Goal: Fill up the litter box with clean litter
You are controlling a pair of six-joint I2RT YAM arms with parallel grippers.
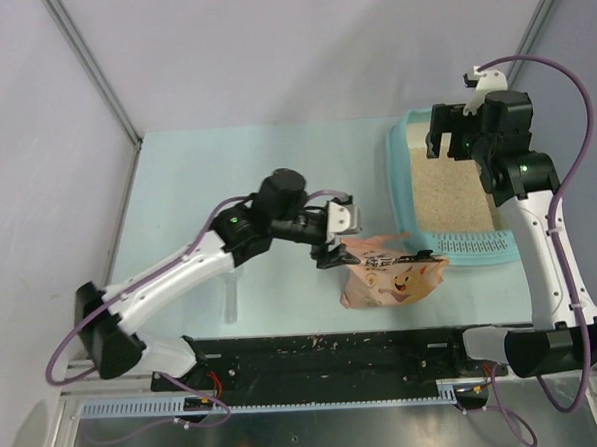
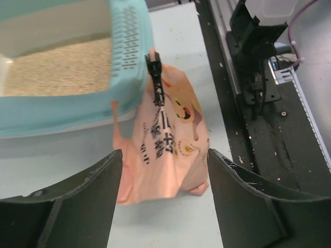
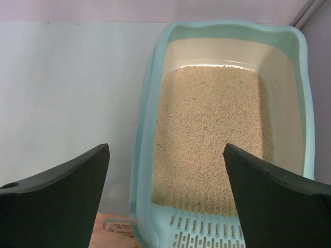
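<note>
The teal litter box stands at the back right, its perforated ledge toward me. Beige clean litter covers its floor, also in the right wrist view and the left wrist view. A peach-pink cat bag with a black clip lies against the box's near end. My left gripper is open and empty, raised over the table, with the bag just beyond its fingertips. My right gripper is open and empty, raised above the box.
A black rail dotted with spilled granules runs along the near edge. A clear plastic object lies on the table under the left arm. Grey walls close in the left and back. A corner of the bag shows beside the box.
</note>
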